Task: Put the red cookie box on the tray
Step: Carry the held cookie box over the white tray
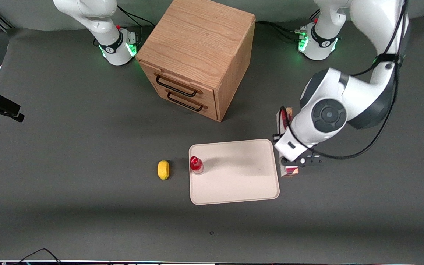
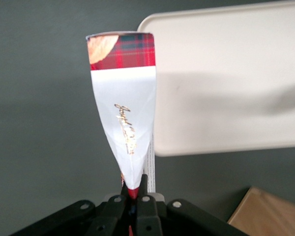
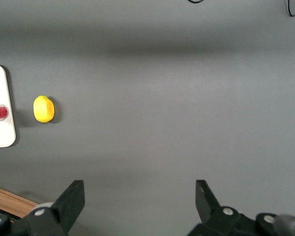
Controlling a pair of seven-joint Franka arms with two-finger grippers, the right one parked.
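one long, thin dark red cookie box [image 2: 124, 98] with a white panel, gold script and a tartan end is pinched by its narrow edge in the left arm's black two-finger gripper [image 2: 133, 191]; the fingers are drawn in narrow, pressed against the carton on both sides; in the front view the gripper [image 1: 296, 162] sits beneath the white wrist just beside the tray's short edge at the working arm's end of the table, and the red cookie box [image 1: 285, 119] shows as a strip running along that edge, partly hidden by the arm; whether the box touches the table cannot be told; it lies beside the tray, not on it.

one flat pale cream rectangular tray [image 1: 241, 176] with rounded corners and a low rim lies on the dark grey table [image 1: 68, 147]; one small red-capped bottle [image 1: 196, 164] stands upright on the tray, close to the short edge toward the parked arm's end; one small yellow rounded object [image 1: 163, 169] lies on the table just beside that same edge, apart from the tray; one light wooden cabinet [image 1: 197, 55] with two drawers, each with one dark handle, stands farther from the front camera than the tray, well apart from it.
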